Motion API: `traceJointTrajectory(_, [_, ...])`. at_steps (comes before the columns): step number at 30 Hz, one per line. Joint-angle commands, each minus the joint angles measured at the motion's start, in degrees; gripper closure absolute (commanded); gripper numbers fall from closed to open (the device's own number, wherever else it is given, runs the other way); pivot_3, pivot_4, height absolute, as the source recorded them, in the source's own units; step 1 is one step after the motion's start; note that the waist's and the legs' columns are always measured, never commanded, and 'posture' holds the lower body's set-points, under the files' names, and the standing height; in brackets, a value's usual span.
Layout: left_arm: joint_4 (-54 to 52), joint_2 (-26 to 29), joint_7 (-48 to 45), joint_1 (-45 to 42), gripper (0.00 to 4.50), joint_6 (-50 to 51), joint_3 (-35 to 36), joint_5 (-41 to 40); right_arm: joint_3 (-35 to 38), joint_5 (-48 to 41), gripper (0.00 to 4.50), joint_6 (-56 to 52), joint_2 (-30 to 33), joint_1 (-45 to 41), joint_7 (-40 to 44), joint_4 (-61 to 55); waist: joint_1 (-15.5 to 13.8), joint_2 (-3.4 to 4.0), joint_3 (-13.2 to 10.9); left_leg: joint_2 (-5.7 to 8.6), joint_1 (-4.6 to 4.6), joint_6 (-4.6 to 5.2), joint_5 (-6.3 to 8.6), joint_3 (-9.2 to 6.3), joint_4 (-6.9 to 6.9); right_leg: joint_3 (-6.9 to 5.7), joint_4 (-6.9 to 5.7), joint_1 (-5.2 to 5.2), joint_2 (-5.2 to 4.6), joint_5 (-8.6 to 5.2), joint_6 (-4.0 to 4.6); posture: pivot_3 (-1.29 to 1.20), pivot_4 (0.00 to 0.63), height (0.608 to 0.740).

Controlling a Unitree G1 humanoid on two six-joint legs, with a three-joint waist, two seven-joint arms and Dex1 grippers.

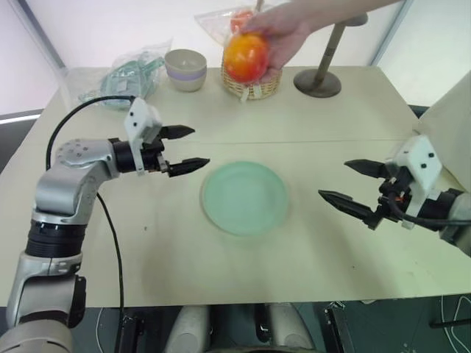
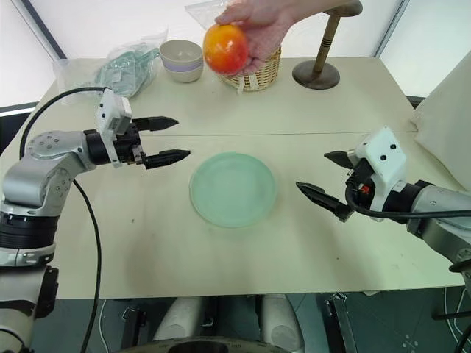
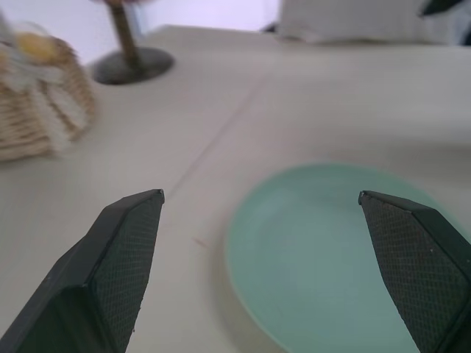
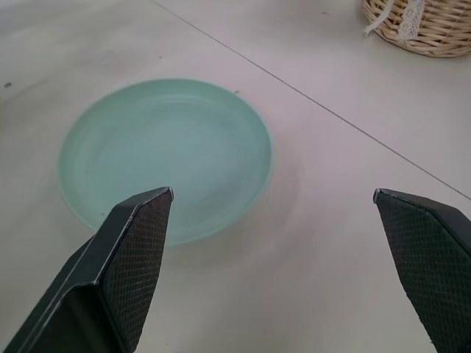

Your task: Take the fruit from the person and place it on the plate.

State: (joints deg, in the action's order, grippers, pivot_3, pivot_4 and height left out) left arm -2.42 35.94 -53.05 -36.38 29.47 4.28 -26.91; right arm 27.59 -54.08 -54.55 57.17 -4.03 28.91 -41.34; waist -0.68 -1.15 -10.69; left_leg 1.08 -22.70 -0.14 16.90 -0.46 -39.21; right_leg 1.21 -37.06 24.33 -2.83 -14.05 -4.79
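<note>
fruit: fruit (image 1: 246, 57) is in the person's hand (image 1: 278, 33), top centre of frame, held above the wicker basket (image 1: 254, 84). Handover not done.
plate: plate (image 1: 244, 197) sits empty at frame centre on the tabletop (image 1: 309, 243).
left hand: left hand (image 1: 185, 149) fingers spread wide, holding nothing; hovers just left of the plate, well short of the fruit.
right hand: right hand (image 1: 355, 187) also spread wide and empty, right of the plate, apart from it.
remaining: reach, take the fruit, carry it to the plate, release. All of it left, I'd say.
clutter: small bowl (image 1: 185, 68) and plastic bag (image 1: 125, 73) upper left; stand with round base (image 1: 318, 81) upper right.
obstruction: the path to the plate looks clear; the basket just under the fruit is the likely snag.
</note>
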Motion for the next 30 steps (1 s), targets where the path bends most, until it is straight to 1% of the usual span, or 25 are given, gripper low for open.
traceJointTrajectory(1, [-5.24, -5.64, 13.78, -0.18, 0.06, 2.54, 5.48, -1.04, 1.55, -0.39, 0.00, 0.99, -0.17, -1.61, -0.50, -0.21, -0.02, 0.00, 0.00, 0.00, 0.00, 0.00, 0.00, 0.00, 0.00, 0.00, 0.00, 0.00, -0.01, 0.00, -0.01, 0.00, 0.150, 0.740])
traceJointTrajectory(3, [-8.68, -8.83, 19.83, 1.38, 0.06, 3.06, 6.20, 0.24, 1.18, -0.34, 0.00, 1.09, -0.29, -1.93, -0.56, -0.11, -0.02, -0.02, -0.01, 0.00, -0.02, 0.00, 0.00, -0.01, 0.00, 0.00, 0.01, 0.00, -0.01, 0.01, -0.01, 0.00, 0.150, 0.740])
traceJointTrajectory(5, [-11.34, -11.28, 23.40, 2.07, 0.06, 5.12, 6.45, -0.82, 0.52, -0.31, 0.00, 1.24, -0.43, -2.37, -0.54, 0.02, 0.02, -0.02, -0.01, 0.01, -0.02, 0.00, 0.00, 0.00, 0.01, 0.01, 0.00, 0.00, -0.02, 0.01, -0.01, 0.00, 0.150, 0.740])
traceJointTrajectory(8, [-13.87, -12.84, 24.61, 2.55, 0.06, 6.66, 5.38, -2.11, -0.47, 0.03, 0.00, 1.40, -0.49, -3.10, -0.44, 0.39, -0.02, -0.02, -0.01, 0.01, -0.01, 0.00, 0.00, -0.01, 0.01, 0.01, -0.02, 0.00, 0.01, 0.01, -0.01, 0.00, 0.150, 0.740])
traceJointTrajectory(12, [-13.57, -15.92, 26.21, 1.00, 0.06, 6.33, 2.88, -1.90, -1.99, 0.37, 0.00, 1.70, -0.50, -4.96, -0.34, 1.17, -0.05, -0.01, 0.00, 0.02, 0.04, -0.01, -0.01, 0.00, 0.00, 0.01, -0.02, -0.03, 0.03, 0.01, -0.01, 0.00, 0.150, 0.740])
traceJointTrajectory(17, [-10.26, -17.29, 27.53, -1.65, 0.06, 3.03, 1.46, 0.86, -2.29, 0.01, 0.00, 1.48, -0.52, -6.19, -0.44, 1.13, -0.06, -0.02, 0.00, 0.03, 0.04, -0.01, -0.01, 0.00, 0.00, 0.01, -0.02, -0.03, 0.12, 0.00, -0.01, 0.00, 0.150, 0.740])
traceJointTrajectory(21, [-6.51, -18.91, 28.26, -3.82, 0.06, -0.94, -0.18, 3.78, -2.53, -0.83, 0.00, 1.18, -1.71, -8.03, -2.24, 1.18, -0.04, -0.02, 0.00, 0.03, 0.04, -0.01, -0.01, 0.01, 0.00, 0.01, -0.01, -0.04, 0.14, 0.00, -0.01, 0.00, 0.150, 0.740])
traceJointTrajectory(30, [1.85, -22.07, 26.44, -8.00, 0.06, -8.33, -3.17, 7.22, -2.81, -2.28, 0.00, 0.66, -2.91, -10.30, -5.14, 0.85, -0.07, -0.02, -0.01, 0.05, 0.02, -0.01, -0.01, 0.02, 0.01, 0.01, 0.00, -0.03, 0.12, 0.01, -0.01, 0.00, 0.150, 0.740])
